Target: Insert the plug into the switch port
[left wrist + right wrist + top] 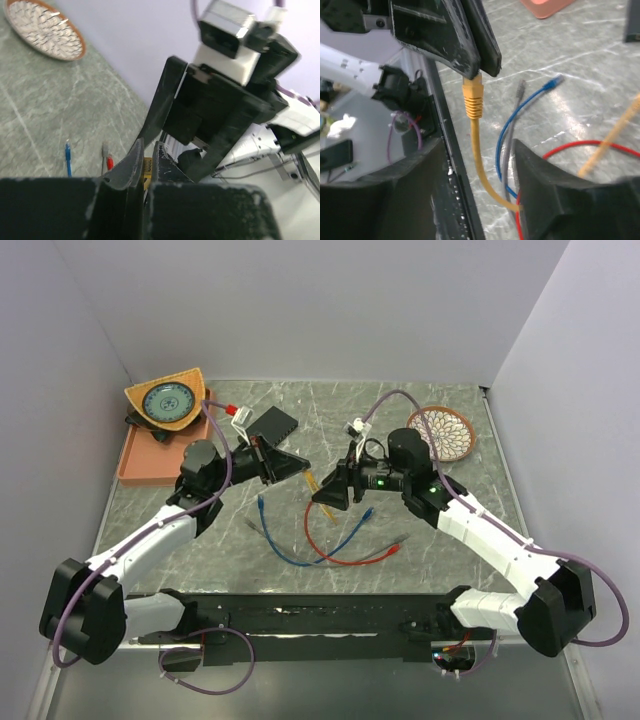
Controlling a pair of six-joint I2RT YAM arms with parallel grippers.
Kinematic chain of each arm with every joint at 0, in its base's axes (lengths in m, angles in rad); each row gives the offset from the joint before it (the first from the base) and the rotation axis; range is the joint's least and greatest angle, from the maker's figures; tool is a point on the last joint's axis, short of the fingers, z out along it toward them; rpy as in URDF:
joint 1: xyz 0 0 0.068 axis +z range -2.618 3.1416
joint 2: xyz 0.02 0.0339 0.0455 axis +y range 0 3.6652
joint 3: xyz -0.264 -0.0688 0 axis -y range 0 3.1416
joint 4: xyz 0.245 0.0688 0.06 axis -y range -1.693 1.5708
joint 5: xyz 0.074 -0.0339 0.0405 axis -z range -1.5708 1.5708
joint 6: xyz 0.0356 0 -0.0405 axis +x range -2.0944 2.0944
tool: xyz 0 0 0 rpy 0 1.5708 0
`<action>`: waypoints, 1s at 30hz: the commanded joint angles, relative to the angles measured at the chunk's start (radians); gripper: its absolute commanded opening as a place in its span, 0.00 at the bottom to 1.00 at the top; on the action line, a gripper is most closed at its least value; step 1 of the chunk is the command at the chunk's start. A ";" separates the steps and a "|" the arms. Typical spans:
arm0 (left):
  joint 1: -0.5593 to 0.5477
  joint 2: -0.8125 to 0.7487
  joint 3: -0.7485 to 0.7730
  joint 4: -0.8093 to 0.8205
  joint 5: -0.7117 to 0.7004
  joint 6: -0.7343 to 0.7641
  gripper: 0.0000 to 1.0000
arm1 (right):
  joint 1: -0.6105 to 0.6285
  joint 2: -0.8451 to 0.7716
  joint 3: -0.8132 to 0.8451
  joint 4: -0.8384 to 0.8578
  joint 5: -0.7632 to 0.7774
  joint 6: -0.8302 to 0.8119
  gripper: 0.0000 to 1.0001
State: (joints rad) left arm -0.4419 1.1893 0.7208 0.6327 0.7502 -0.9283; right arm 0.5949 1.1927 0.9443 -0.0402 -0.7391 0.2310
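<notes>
The right gripper [477,147] stands open, its fingers either side of the yellow cable [481,165], holding nothing. Just above it, the left gripper [479,67] is clamped tight on the plug [473,97], whose boot hangs out below the fingertips. The switch [275,423] lies on the table beyond the left gripper, well apart from it; its port cannot be made out. The plug appears to be held by the left gripper alone, so the pick-up seems done. Carrying it to the switch, lining it up with a port and pushing it home are left.
</notes>
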 commanded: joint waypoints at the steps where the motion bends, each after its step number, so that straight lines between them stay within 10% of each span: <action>1: -0.024 -0.043 0.083 -0.150 -0.147 0.043 0.01 | 0.008 -0.080 0.085 -0.050 0.171 -0.048 0.92; 12: -0.047 -0.020 0.253 -0.569 -0.394 0.005 0.01 | 0.100 -0.010 0.208 -0.161 0.513 -0.110 0.97; 30: -0.050 0.018 0.270 -0.561 -0.379 -0.023 0.01 | 0.187 0.163 0.320 -0.152 0.590 -0.128 0.47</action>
State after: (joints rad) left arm -0.4870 1.2076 0.9546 0.0597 0.3679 -0.9363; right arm 0.7727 1.3506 1.2003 -0.2192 -0.1795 0.1051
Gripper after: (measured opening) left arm 0.060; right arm 0.571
